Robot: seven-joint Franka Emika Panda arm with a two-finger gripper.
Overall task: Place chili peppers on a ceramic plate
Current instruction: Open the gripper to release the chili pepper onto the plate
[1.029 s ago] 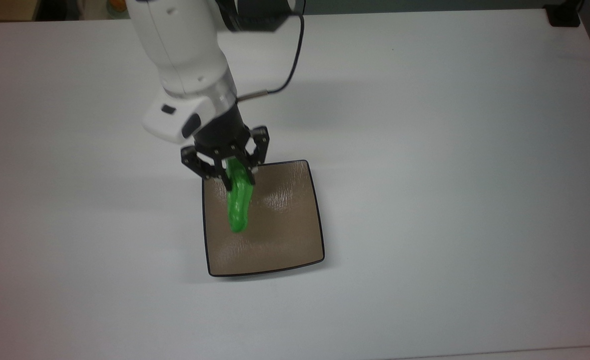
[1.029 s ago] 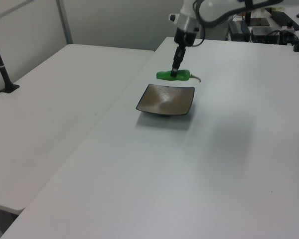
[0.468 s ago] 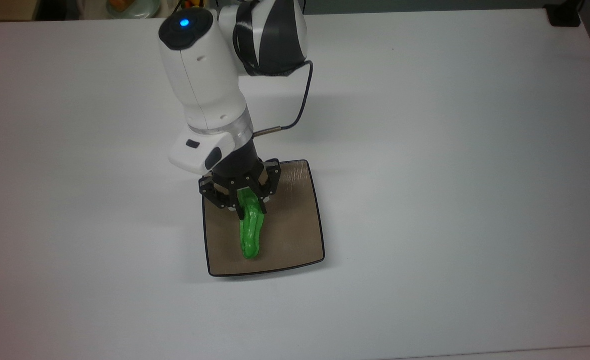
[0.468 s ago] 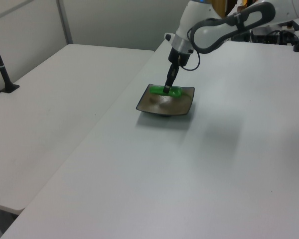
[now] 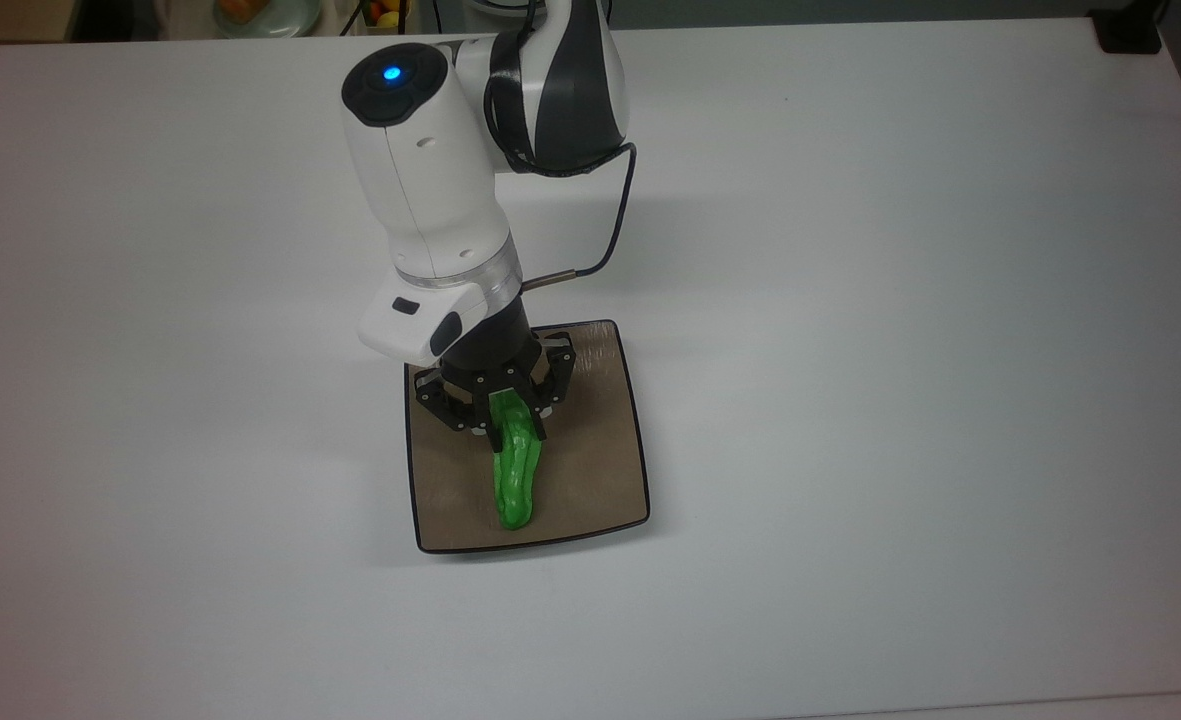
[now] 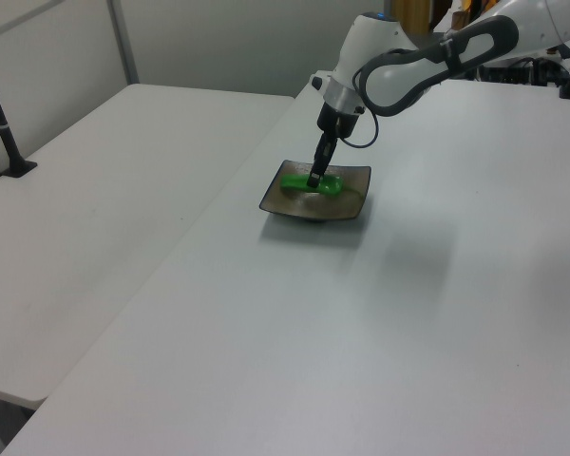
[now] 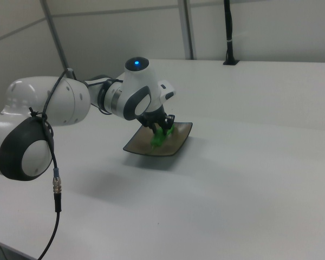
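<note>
A bright green chili pepper [image 5: 514, 480] lies lengthwise over the square tan-brown ceramic plate [image 5: 590, 480], low on or just above its surface. My gripper [image 5: 512, 420] is shut on the pepper's middle. In the left view the pepper [image 6: 299, 182] stretches across the plate [image 6: 353, 198] with the gripper [image 6: 315, 180] gripping its middle. From the right view, the gripper [image 7: 161, 129] hangs over the plate [image 7: 177, 143] and the pepper [image 7: 159, 137] pokes out below it.
The plate sits on a wide white table [image 5: 900, 350]. A second white table [image 6: 85, 209] adjoins it on the left view's left. A black post base [image 5: 1128, 32] stands at the top view's far right corner. A black cable [image 5: 610, 240] loops off the wrist.
The arm has carried the pepper from above the plate's back edge forward and down over the plate's middle. The gripper has stayed shut on it throughout.
</note>
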